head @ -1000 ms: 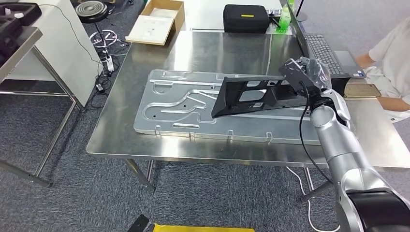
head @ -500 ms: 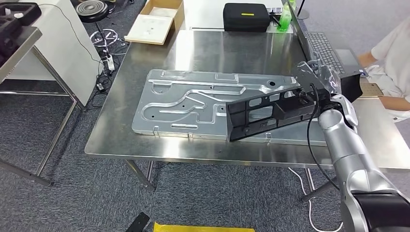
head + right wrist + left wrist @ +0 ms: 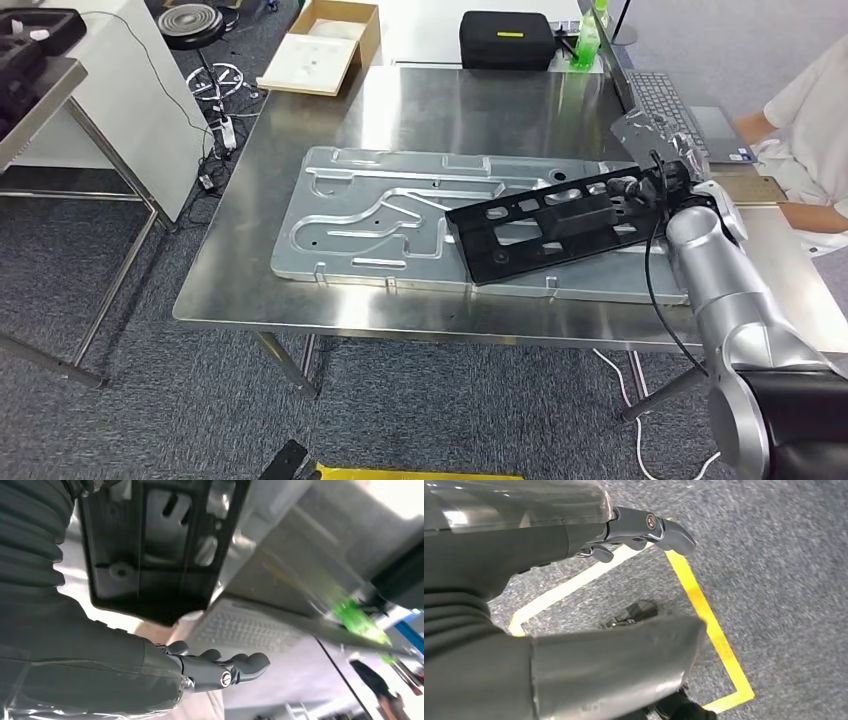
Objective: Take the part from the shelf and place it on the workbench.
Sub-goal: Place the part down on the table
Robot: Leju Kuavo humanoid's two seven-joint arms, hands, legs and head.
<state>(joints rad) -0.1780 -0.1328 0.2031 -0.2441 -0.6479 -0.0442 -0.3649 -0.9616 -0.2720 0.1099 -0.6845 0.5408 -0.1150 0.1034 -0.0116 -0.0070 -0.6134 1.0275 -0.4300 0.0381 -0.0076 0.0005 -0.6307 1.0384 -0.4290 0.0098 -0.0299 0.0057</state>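
1. Grey carpet surrounds a stainless-steel bench point(image 3: 420, 105), on which a large stamped silver metal panel point(image 3: 370, 215) lies flat.
2. Across the panel's right portion lies the black part point(image 3: 545, 230), a long slotted plastic frame angled from the bench's front edge up toward the right hand point(image 3: 655, 175); whether all of it rests flat on the panel I cannot tell.
3. The right hand, wrapped in clear plastic film, is at the part's far right end. In the right wrist view the part point(image 3: 155, 555) sits against the palm side while the dark fingers point(image 3: 235, 667) curl loosely away from it, apart from the thumb; whether they pinch the part I cannot tell.
4. The left hand point(image 3: 574, 580) hangs over the carpet above a yellow floor line point(image 3: 704, 615), its fingers point(image 3: 649, 527) bent and holding nothing.
5. At the bench's far edge sit a black case point(image 3: 508, 38) with a yellow label too small to read, a green bottle point(image 3: 588, 40), and a laptop point(image 3: 680, 115).
6. A person's sleeve and arm point(image 3: 810, 130) reach in at the right, beside the laptop.
7. An open cardboard box point(image 3: 325, 45) lies at the far edge of the bench.
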